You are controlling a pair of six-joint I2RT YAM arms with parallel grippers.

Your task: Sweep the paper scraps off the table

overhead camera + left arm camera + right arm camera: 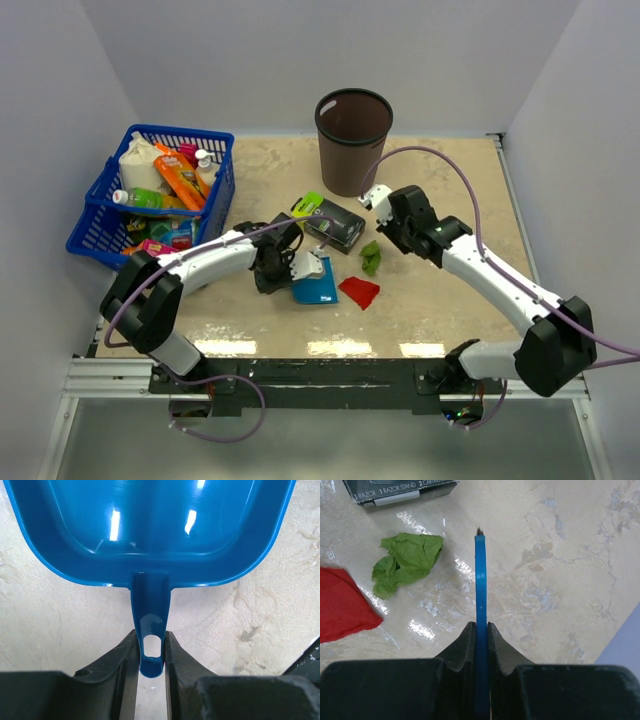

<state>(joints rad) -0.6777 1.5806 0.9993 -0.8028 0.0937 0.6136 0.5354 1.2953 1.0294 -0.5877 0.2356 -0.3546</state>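
Note:
Two paper scraps lie on the table (450, 180): a green wad (371, 258) and a red one (359, 290). Both also show in the right wrist view, the green wad (407, 562) and the red one (342, 605). My left gripper (288, 268) is shut on the handle (150, 630) of a blue plastic dustpan (316, 287), whose tray (150, 525) rests on the table left of the red scrap. My right gripper (381, 232) is shut on a thin blue tool (480, 585), seen edge-on, its tip just right of the green wad.
A black-and-lime box (333, 222) lies behind the dustpan, close to the green wad. A dark brown waste bin (353, 140) stands at the back centre. A blue basket (150, 195) full of bottles and packets sits at the left edge.

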